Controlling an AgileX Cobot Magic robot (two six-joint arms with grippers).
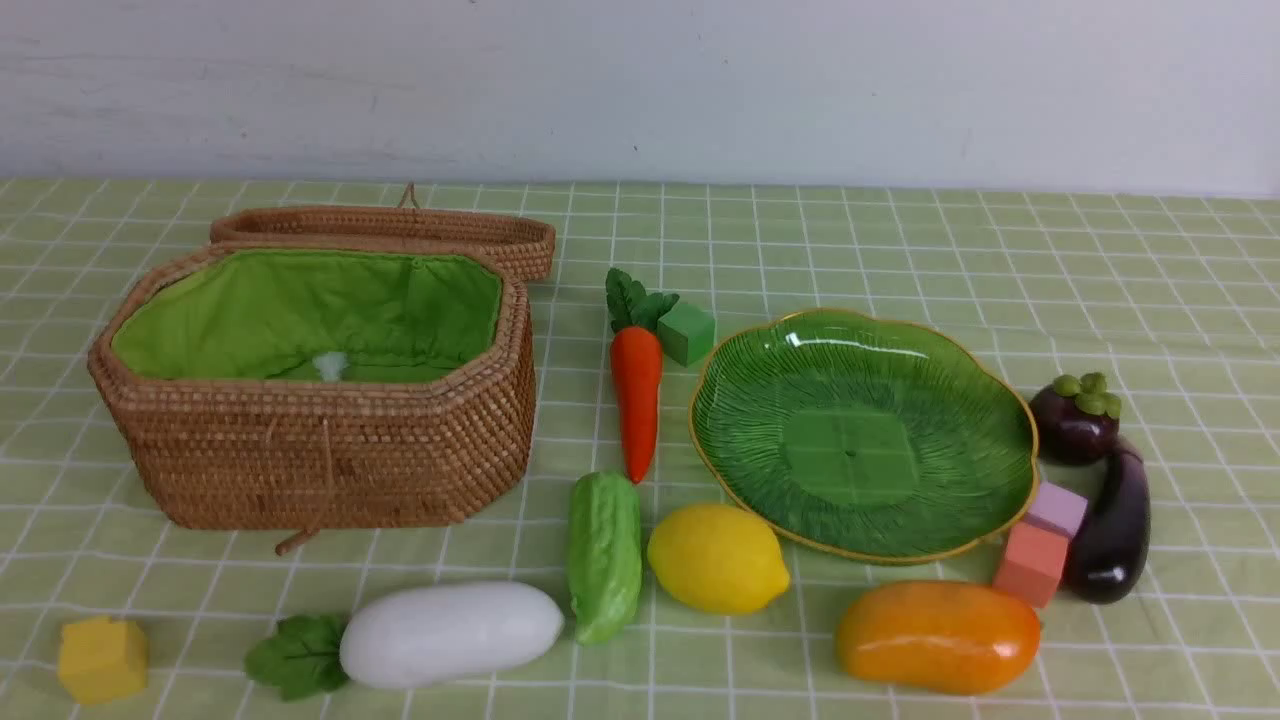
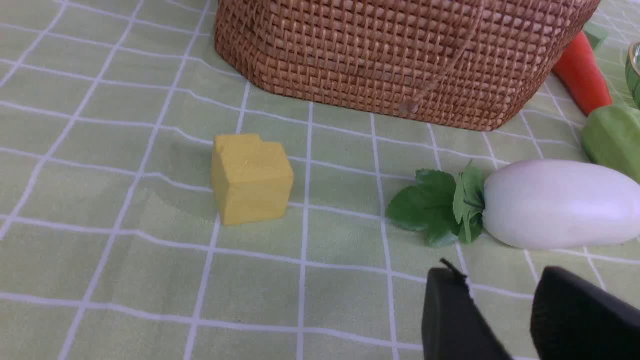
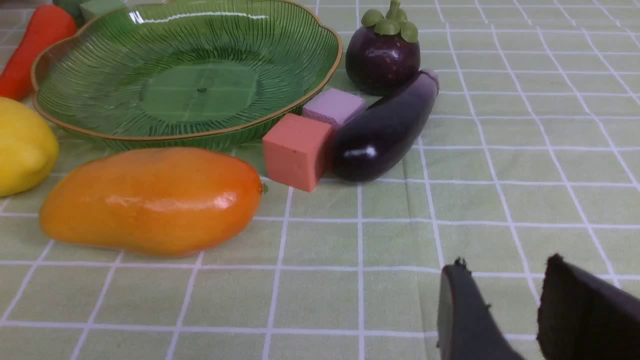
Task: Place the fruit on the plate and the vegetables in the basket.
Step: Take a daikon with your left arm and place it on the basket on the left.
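Observation:
The open basket (image 1: 320, 470) stands at the left, the green leaf plate (image 1: 1000, 400) at the right, with no fruit on it. Between them lie the carrot (image 1: 637, 395) and cucumber (image 1: 604, 556). The radish (image 1: 450, 633), lemon (image 1: 717, 558) and mango (image 1: 937, 636) lie near the front. The mangosteen (image 1: 1075, 420) and eggplant (image 1: 1112, 525) lie right of the plate. My left gripper (image 2: 500, 280) is open and empty, just short of the radish (image 2: 560, 204). My right gripper (image 3: 505, 272) is open and empty, short of the eggplant (image 3: 385, 130) and mango (image 3: 150, 200). Neither gripper shows in the front view.
Foam cubes lie about: a yellow one (image 1: 102, 658) at the front left, a green one (image 1: 686, 333) by the carrot's leaves, a pink one (image 1: 1030, 562) and a lilac one (image 1: 1056, 509) between plate and eggplant. The basket lid (image 1: 400, 225) lies open behind the basket.

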